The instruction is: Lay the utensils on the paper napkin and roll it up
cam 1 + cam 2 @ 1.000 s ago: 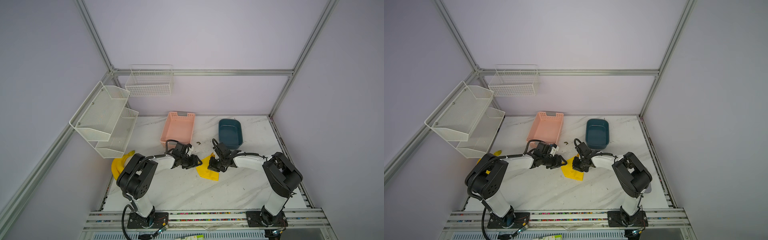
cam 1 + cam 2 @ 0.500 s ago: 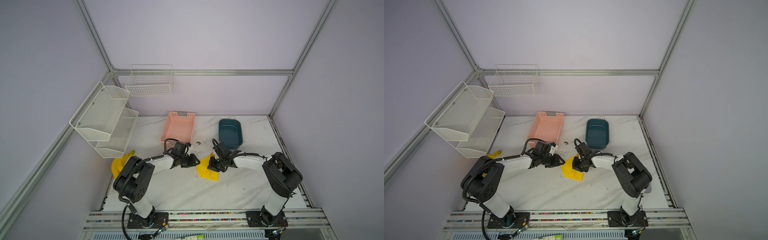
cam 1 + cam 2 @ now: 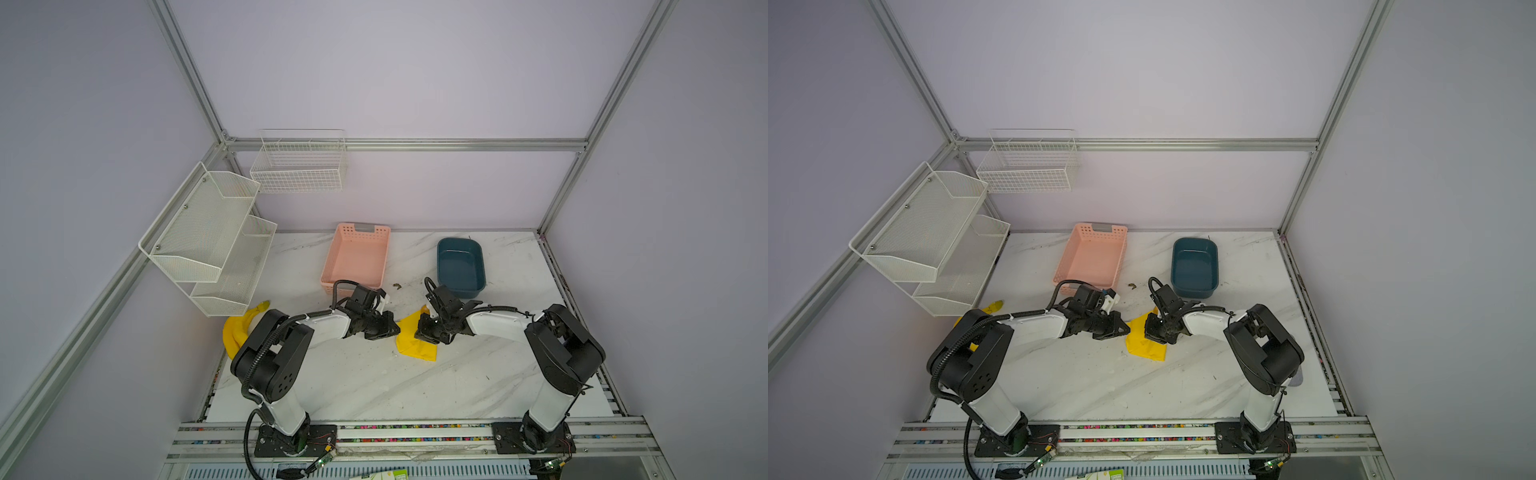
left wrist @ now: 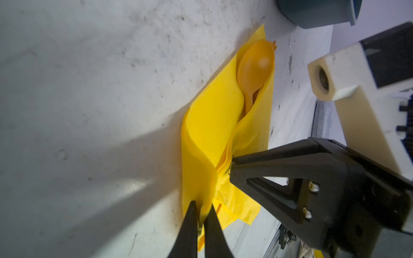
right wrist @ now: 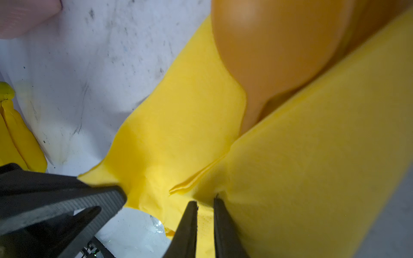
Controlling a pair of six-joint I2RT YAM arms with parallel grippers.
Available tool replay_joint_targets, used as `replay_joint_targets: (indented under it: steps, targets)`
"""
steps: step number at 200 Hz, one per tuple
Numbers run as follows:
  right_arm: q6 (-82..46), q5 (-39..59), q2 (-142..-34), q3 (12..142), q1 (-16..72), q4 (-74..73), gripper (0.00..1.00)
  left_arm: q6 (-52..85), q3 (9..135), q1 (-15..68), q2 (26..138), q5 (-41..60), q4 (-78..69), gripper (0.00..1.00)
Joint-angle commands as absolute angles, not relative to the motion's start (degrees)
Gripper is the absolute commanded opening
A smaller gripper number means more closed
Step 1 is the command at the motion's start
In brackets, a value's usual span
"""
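Change: left gripper point(image 4: 201, 220) had pressed its jaws together over the last second, while the right gripper point(image 5: 205, 212) kept the narrow hold it already had.
Napkin: the bright yellow thin paper napkin point(image 4: 210, 125) lay near the middle of the desk, folded loosely over itself in several layers, with both grippers at it.
Utensils: the orange-gold round-bowled plastic spoon point(image 4: 254, 67) lay inside the fold, its bowl sticking out at the end nearer the tub; the handle was covered, and other orange pieces were only partly hidden by the paper.
Left gripper grip: it pinched one raised edge of the paper napkin, with yellow showing between the black fingertips.
Right gripper grip: jaws nearly together, nipping the stacked layers of the opposite flap.
Top views: both showed the left gripper point(image 3: 395, 330) and the right gripper point(image 3: 424, 336) facing each other across the napkin.
Desk: the white marble-patterned desk point(image 3: 374, 382) was scuffed and speckled around the paper.
Behind: a pink perforated plastic basket point(image 3: 357, 257) and a dark teal plastic tub point(image 3: 459, 266) stood apart from the napkin, toward the back wall.
Left edge: yellow bananas point(image 3: 239, 332) lay well apart, below a white two-tier mesh shelf point(image 3: 208, 232).
Back wall: a white wire basket point(image 3: 297, 166) hung there.
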State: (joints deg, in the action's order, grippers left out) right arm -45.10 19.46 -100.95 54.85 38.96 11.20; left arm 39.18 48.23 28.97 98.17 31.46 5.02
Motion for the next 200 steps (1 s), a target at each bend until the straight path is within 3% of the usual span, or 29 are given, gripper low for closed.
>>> replay_joint_targets:
  steps: [1, 55, 200]
  targets:
    - [-45.3, 18.4, -102.3, 52.8, 39.3, 13.6, 0.19, 42.8, 53.2, 30.4, 99.6, 35.2, 1.4, 0.08]
    - [-45.3, 18.5, -102.2, 52.9, 39.2, 13.5, 0.19, 48.4, 52.8, 32.5, 102.6, 36.8, -4.6, 0.06]
    - [-48.8, 24.0, -94.9, 51.2, 39.5, 11.2, 0.18, 48.8, 51.8, 32.7, 106.0, 33.0, -1.4, 0.03]
